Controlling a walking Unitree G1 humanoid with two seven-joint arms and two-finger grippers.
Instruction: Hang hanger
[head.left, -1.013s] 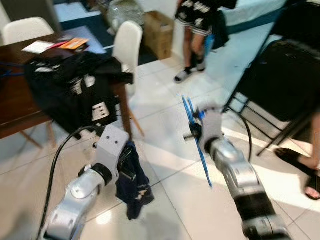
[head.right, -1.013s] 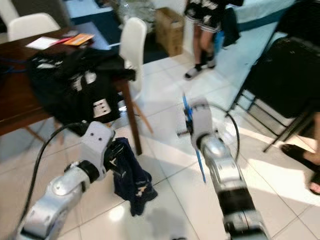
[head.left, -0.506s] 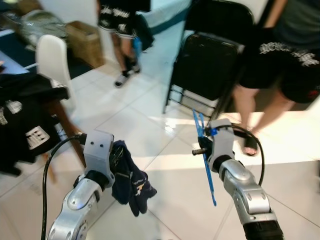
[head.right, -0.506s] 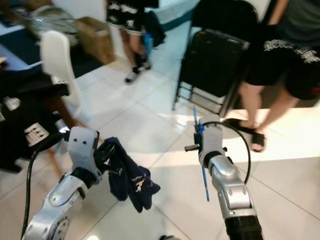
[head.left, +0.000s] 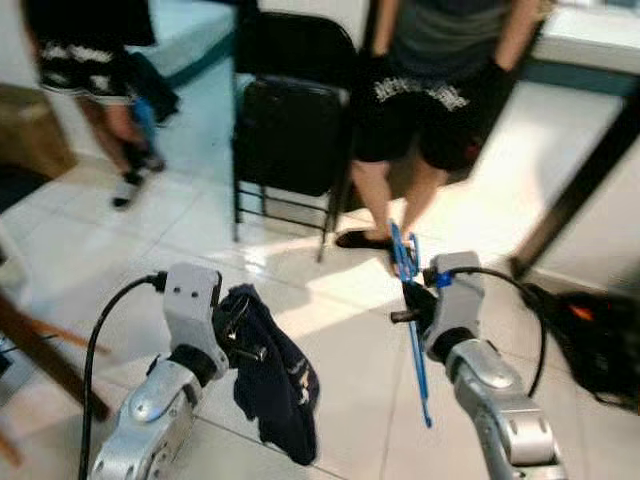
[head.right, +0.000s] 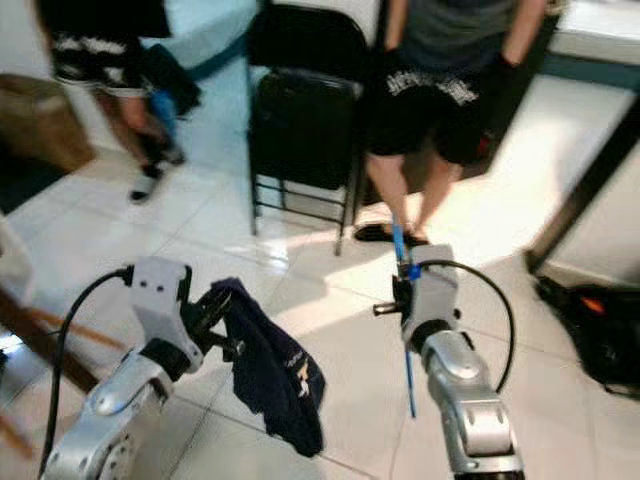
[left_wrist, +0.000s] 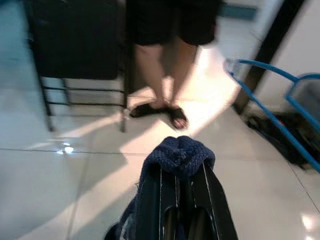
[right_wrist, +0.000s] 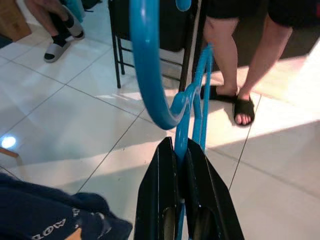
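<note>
Two grippers: we see both raised in front of the robot, above the white tiled floor (head.left: 200, 225).
Right gripper (right_wrist: 181, 150): its two black fingers are closed tight on the blue hanger (head.left: 410, 315), with no gap that we can see beside the plastic.
Hanger: it is held almost upright in the right gripper, the hook near the fingers and one long arm pointing down toward the floor; it touches nothing else.
Left gripper (left_wrist: 181, 167): its fingers are pressed together on a fold of the dark blue garment (head.right: 270, 375); the rest of the cloth hangs free below the gripper.
Ahead: a black folding chair (head.left: 290, 130) stands on the tiles, between the robot and the bright wall side.
People: one person in black shorts and dark sandals (right_wrist: 235, 102) stands just beside the chair, straight ahead of the right gripper; another person with white sandals (head.right: 150, 180) stands further to the left.
Right side: a dark bag with an orange part (head.left: 590, 335) lies on the floor near a black slanted post (head.left: 575, 180).
Left side: a brown wooden leg (head.left: 45, 360) crosses the lower corner, and a cardboard box (head.right: 35, 120) stands behind it.
Sharpness: the head views are blurred, so we cannot tell small details.
</note>
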